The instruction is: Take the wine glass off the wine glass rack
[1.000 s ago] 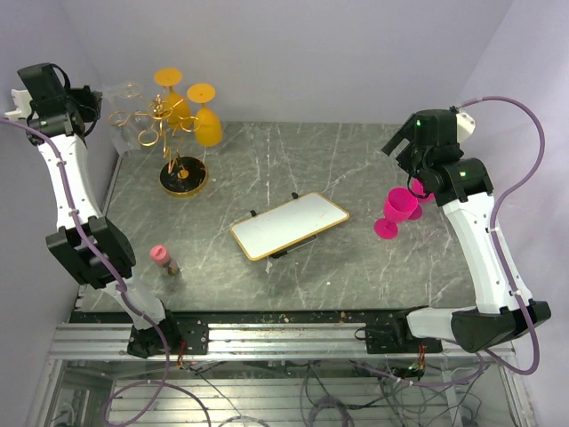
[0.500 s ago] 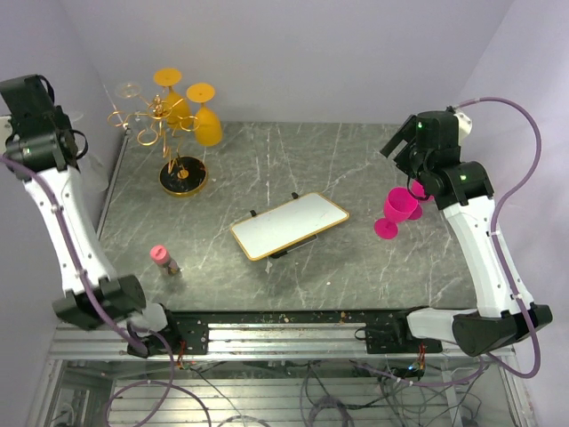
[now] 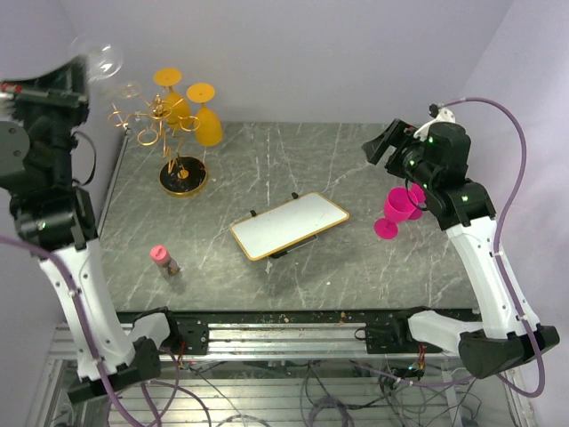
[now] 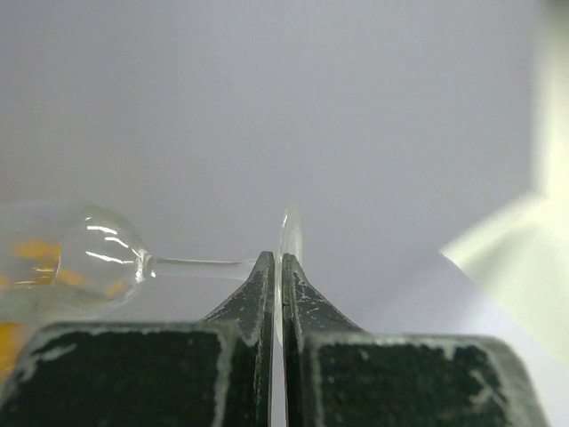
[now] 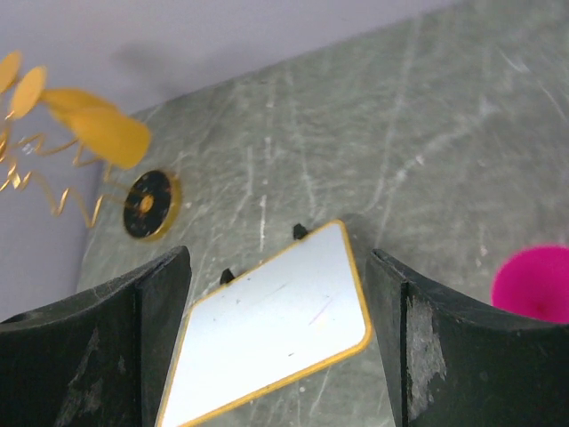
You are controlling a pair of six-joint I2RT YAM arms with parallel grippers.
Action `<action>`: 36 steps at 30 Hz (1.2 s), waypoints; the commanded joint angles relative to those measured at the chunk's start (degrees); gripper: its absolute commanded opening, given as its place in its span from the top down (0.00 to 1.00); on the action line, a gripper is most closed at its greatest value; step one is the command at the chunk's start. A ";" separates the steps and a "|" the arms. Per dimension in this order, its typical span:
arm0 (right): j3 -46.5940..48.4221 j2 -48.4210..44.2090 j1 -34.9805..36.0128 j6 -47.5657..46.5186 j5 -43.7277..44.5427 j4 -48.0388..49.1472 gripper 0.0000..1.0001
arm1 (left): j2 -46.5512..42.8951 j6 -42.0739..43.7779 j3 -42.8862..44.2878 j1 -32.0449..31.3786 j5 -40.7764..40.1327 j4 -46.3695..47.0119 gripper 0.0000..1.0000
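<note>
The wine glass rack is a gold tree stand with a round dark base at the back left of the table. Two yellow glasses hang on it. My left gripper is raised high at the far left, clear of the rack. It is shut on the thin foot of a clear wine glass. In the left wrist view the jaws pinch the foot edge-on, and the stem runs left to the bowl. My right gripper is open and empty above the right side of the table.
A white gold-rimmed tray lies mid-table and shows between the right fingers. A pink goblet stands by the right arm. A small pink-capped bottle stands front left. The rack base shows in the right wrist view.
My left arm has swung up and away from the rack, carrying the clear wine glass with it. My right wrist has turned and shifted a little to the left.
</note>
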 commanded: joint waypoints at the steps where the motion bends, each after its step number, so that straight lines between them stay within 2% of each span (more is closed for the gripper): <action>1: -6.89 -5.30 0.36 -11.38 -19.74 17.56 0.21 | 7.26 -15.64 -5.33 -7.47 26.16 43.11 0.93; 4: -11.46 -8.62 0.35 -4.47 -21.19 26.89 0.11 | 9.95 -15.63 -2.80 -14.52 30.06 44.55 0.93; 7: -11.81 -7.80 0.28 1.80 -24.71 32.64 0.09 | 12.17 -22.54 -6.20 -23.88 31.53 55.91 0.93; 9: -11.50 -6.04 0.26 6.74 -30.22 37.50 0.09 | 14.30 -27.00 -8.12 -29.08 32.61 64.02 0.93; 12: -12.16 -3.05 0.19 14.99 -41.24 51.55 0.09 | 16.48 -31.26 -10.79 -35.48 33.60 73.56 0.93; 15: -14.23 -0.52 -0.10 24.44 -48.93 67.81 0.09 | 16.97 -30.94 -11.72 -40.05 34.95 75.07 0.93; 21: -18.62 3.84 -1.22 44.75 -50.48 95.17 0.07 | 16.49 -29.42 -13.98 -46.05 34.27 76.05 0.93; 25: -20.32 8.07 -1.22 60.11 -50.30 118.94 0.21 | 18.36 -34.45 -14.38 -46.28 33.84 82.85 0.93; 28: -19.87 9.68 -1.16 66.21 -49.82 129.82 0.32 | 19.15 -35.50 -14.38 -46.28 33.22 84.06 0.93; 30: -19.78 9.58 -1.17 66.78 -50.03 130.96 0.36 | 19.69 -35.98 -14.68 -46.32 32.85 84.94 0.93; 34: -20.21 6.95 -1.20 63.38 -49.87 127.20 0.54 | 20.97 -37.26 -15.34 -46.33 32.30 86.80 0.93; 36: -21.91 4.09 -1.17 59.90 -46.94 122.19 0.79 | 21.18 -36.23 -15.63 -46.28 32.20 85.92 0.93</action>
